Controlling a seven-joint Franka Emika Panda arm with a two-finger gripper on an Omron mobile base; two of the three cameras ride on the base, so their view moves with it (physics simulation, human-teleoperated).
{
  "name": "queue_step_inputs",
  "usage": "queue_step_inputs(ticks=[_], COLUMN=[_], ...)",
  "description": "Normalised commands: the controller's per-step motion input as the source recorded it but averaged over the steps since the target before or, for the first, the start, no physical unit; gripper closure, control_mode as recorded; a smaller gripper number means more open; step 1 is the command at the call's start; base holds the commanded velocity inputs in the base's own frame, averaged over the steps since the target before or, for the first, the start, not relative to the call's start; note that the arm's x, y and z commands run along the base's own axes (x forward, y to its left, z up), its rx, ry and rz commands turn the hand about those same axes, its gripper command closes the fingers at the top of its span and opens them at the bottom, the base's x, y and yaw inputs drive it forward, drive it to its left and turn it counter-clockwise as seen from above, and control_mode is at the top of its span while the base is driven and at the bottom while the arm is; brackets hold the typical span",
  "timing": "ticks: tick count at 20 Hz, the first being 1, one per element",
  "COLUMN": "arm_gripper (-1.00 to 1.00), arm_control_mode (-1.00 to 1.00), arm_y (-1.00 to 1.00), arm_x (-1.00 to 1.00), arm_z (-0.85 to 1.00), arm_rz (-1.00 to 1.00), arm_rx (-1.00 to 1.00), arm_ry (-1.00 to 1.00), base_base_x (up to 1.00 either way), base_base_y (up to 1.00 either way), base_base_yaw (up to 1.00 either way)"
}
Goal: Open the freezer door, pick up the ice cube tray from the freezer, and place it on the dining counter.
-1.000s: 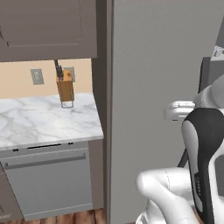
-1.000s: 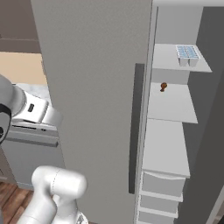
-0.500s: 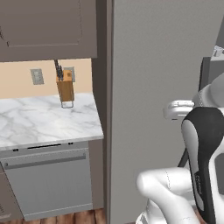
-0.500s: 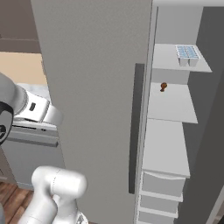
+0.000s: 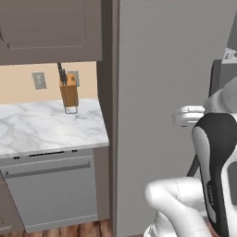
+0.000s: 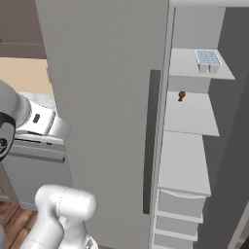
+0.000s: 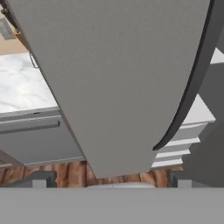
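Observation:
The freezer door (image 6: pixel 107 97) stands swung open, a tall flat grey panel with a long dark vertical handle (image 6: pixel 151 141). To its right lies the open freezer, and the pale blue ice cube tray (image 6: pixel 208 59) sits on the top white shelf. In the hand view the same door (image 7: pixel 118 74) is close ahead with its curved dark handle (image 7: pixel 192 87) to the right. My gripper (image 7: pixel 109 180) is open, fingertips (image 7: pixel 39 179) wide apart and holding nothing, well above the door's lower edge. The dining counter is out of view.
A small brown item (image 6: pixel 181 95) rests on the second freezer shelf, with white drawers (image 6: pixel 180 206) below. Left of the fridge is a marble worktop (image 5: pixel 41 132) with a knife block (image 5: pixel 69 95), a dishwasher front (image 5: pixel 51 190) below and a wall cabinet (image 5: pixel 46 28) above.

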Motion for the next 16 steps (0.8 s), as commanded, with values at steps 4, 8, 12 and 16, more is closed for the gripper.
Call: queue_step_inputs(ticks=[4,8,12,16], arm_gripper=[-1.00,-1.00,-1.00,-1.00], arm_control_mode=[1.00,1.00,1.00,1.00], arm_y=[0.00,0.00,0.00,0.00], arm_x=[0.00,0.00,0.00,0.00], arm_z=[0.00,0.00,0.00,0.00], arm_rz=[0.00,0.00,0.00,0.00], arm_rx=[0.00,0.00,0.00,0.00], arm_ry=[0.00,0.00,0.00,0.00], base_base_x=[-0.71,-0.61,-0.08,0.12], base_base_y=[-0.45,-0.63,-0.65,-0.59], base_base_yaw=[0.00,0.00,-0.01,-0.02])
